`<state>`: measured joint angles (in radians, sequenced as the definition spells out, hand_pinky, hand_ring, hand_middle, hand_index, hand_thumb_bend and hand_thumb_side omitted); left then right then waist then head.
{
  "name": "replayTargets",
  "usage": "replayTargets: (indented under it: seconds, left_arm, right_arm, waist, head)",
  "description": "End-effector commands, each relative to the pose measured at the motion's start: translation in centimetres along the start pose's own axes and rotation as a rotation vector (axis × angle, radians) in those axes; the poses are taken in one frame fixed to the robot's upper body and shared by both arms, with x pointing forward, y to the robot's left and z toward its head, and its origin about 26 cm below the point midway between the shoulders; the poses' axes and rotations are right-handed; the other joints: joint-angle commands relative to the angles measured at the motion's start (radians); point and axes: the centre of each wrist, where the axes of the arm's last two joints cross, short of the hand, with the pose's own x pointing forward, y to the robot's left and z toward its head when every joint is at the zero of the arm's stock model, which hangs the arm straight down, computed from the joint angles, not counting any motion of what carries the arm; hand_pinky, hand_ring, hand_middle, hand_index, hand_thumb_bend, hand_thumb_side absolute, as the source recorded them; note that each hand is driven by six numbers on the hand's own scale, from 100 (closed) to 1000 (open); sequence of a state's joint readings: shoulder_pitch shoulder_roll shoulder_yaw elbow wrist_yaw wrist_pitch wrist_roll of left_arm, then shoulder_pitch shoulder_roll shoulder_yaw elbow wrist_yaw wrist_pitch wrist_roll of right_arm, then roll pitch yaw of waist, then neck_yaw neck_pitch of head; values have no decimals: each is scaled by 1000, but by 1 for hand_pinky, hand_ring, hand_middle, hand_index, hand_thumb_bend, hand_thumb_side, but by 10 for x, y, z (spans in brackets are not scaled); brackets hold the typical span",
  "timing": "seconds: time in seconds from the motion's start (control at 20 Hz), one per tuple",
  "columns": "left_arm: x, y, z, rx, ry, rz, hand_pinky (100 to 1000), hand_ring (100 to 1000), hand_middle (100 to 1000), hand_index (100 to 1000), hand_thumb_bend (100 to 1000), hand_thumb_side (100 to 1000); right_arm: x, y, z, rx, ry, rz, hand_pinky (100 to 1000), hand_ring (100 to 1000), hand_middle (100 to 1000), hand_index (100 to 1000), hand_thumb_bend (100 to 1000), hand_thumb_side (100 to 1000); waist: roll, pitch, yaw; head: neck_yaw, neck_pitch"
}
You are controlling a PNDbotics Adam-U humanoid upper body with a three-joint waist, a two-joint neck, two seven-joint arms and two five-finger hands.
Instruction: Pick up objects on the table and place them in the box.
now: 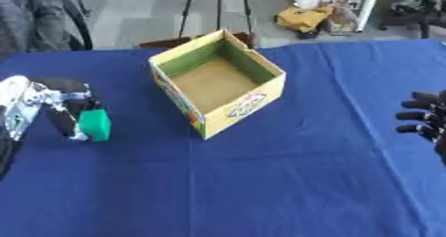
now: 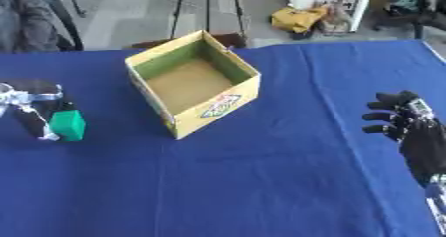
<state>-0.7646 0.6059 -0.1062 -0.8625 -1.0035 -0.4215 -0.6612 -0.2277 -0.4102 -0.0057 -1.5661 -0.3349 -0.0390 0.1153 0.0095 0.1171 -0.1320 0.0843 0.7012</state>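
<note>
While its fingers curl down around a green block (image 1: pixel 95 124), the left robot hand (image 1: pixel 54 106) sits at the near-left part of the table (image 1: pixel 287 181), the block held against the inner side of its fingers, on the side that faces the box; whether the block's underside touches the blue cloth or hangs just above it cannot be told. The arm behind this robot hand is silver and black and comes in from the left edge. To the right of the left robot hand, and a little farther from the robot, stands an open cardboard box (image 1: pixel 218 84), yellow outside with a printed mark on its near wall, green on its inner walls, its brown floor bare; it is turned cornerwise, one corner pointing toward the robot. Well apart from the box, at the right edge of the table, the right robot hand (image 2: pixel 409 124) rests with its black fingers loosely bent and spread toward the box, holding nothing. The blue cloth covers the whole table.
</note>
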Motion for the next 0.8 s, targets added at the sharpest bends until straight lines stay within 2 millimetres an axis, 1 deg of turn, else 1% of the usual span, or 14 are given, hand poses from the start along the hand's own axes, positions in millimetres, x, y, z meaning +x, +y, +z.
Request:
replayTargets:
  seconds: [0.05, 0.1, 0.15, 0.2, 0.25, 0.3, 0.35, 0.4, 0.45, 0.6, 0.8]
  left_arm:
    - [-7, 5, 7, 36, 27, -4, 493, 471, 439, 624, 465, 134]
    - [-8, 4, 7, 45, 32, 1, 450, 432, 396, 581, 422, 113]
    - [-9, 4, 7, 55, 37, 5, 438, 420, 383, 569, 410, 111]
    - [-9, 4, 7, 68, 40, 10, 400, 383, 344, 531, 365, 106]
    - [-9, 4, 7, 82, 41, 14, 393, 374, 336, 523, 356, 105]
    - [-10, 5, 8, 97, 40, 18, 351, 332, 291, 483, 317, 103]
    - [-9, 6, 9, 110, 38, 21, 347, 329, 288, 480, 313, 103]
    - [-9, 8, 9, 125, 34, 26, 314, 299, 255, 450, 280, 102]
    - [-9, 9, 10, 139, 29, 32, 311, 296, 253, 448, 277, 102]
    - [-8, 14, 14, 180, 14, 51, 268, 261, 215, 412, 220, 104]
    - [-6, 21, 18, 218, -3, 71, 231, 228, 181, 378, 181, 107]
  right_arm:
    - [9, -6, -3, 2, -21, 36, 610, 695, 693, 818, 100, 903]
    - [9, -6, -3, 1, -21, 36, 610, 695, 693, 818, 100, 903]
    - [9, -7, -3, 0, -21, 36, 610, 695, 693, 818, 100, 903]
    - [9, -7, -3, 0, -21, 36, 610, 695, 693, 818, 100, 903]
    - [9, -7, -3, -1, -21, 36, 610, 695, 693, 818, 100, 903]
    - [9, -7, -3, -1, -21, 36, 610, 695, 693, 818, 100, 903]
    - [8, -7, -3, 0, -20, 36, 610, 695, 693, 818, 100, 903]
    - [8, -7, -3, 0, -20, 36, 610, 695, 693, 818, 100, 903]
    - [8, -7, -3, 0, -20, 36, 610, 695, 693, 818, 100, 903]
    - [8, -7, -3, -1, -20, 37, 610, 695, 693, 818, 100, 902]
    - [8, -7, -2, -2, -20, 37, 610, 695, 693, 818, 100, 902]
  waist:
    - [-2, -10, 0]
    - [-3, -10, 0]
    - [-3, -10, -1]
    - [-4, -10, -1]
    - [-4, -10, 0]
    - [-4, -10, 0]
    - [-4, -10, 0]
    - [-3, -10, 1]
    - [-3, -10, 1]
    - [-3, -11, 1]
    - [-4, -12, 0]
  head:
    - [-3, -12]
    - [-4, -12]
    - [-4, -12]
    - [-3, -12]
    - [-4, -12]
    - [-4, -12]
    - [-4, -12]
    - [-5, -12]
    - [-5, -13]
    - [-5, -14]
    - [-6, -17]
